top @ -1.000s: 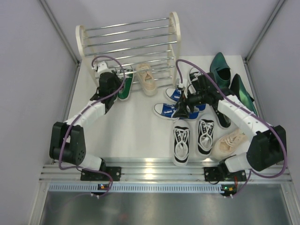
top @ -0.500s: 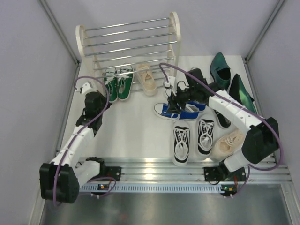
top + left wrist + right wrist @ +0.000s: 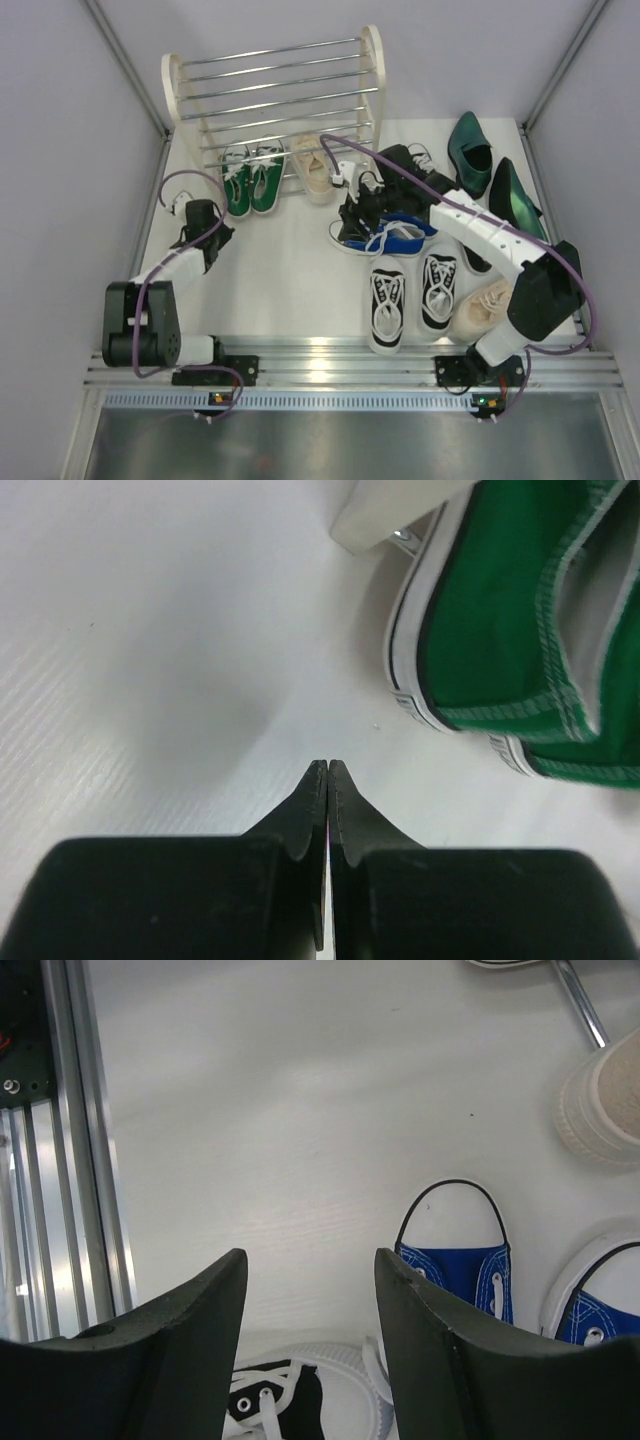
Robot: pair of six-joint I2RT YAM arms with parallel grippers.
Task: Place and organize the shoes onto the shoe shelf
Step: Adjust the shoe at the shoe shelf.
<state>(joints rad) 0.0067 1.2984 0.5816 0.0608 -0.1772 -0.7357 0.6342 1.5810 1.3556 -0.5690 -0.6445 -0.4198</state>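
Note:
The shoe shelf (image 3: 372, 60) stands at the back. Two green sneakers (image 3: 250, 180) and one beige sneaker (image 3: 310, 165) rest on its lowest rods. My left gripper (image 3: 203, 212) is shut and empty, on the floor left of the green sneakers; a green heel (image 3: 500, 610) and the shelf's foot (image 3: 380, 520) lie ahead of its fingertips (image 3: 328, 765). My right gripper (image 3: 352, 215) is open and empty above the blue sneakers (image 3: 398, 240). In the right wrist view its jaws (image 3: 310, 1260) stand wide apart, with a blue toe (image 3: 460, 1270) beside the right finger.
A black-and-white pair (image 3: 387, 305) lies near the front, a beige sneaker (image 3: 485, 305) right of it. Two dark green dress shoes (image 3: 468, 145) lie at the back right. Another black sneaker (image 3: 405, 160) is partly under the right arm. An aluminium rail (image 3: 320, 365) runs along the front.
My left gripper has drawn back left from the green sneakers, which stay on the lowest rods. My right arm has swung left over the blue sneakers.

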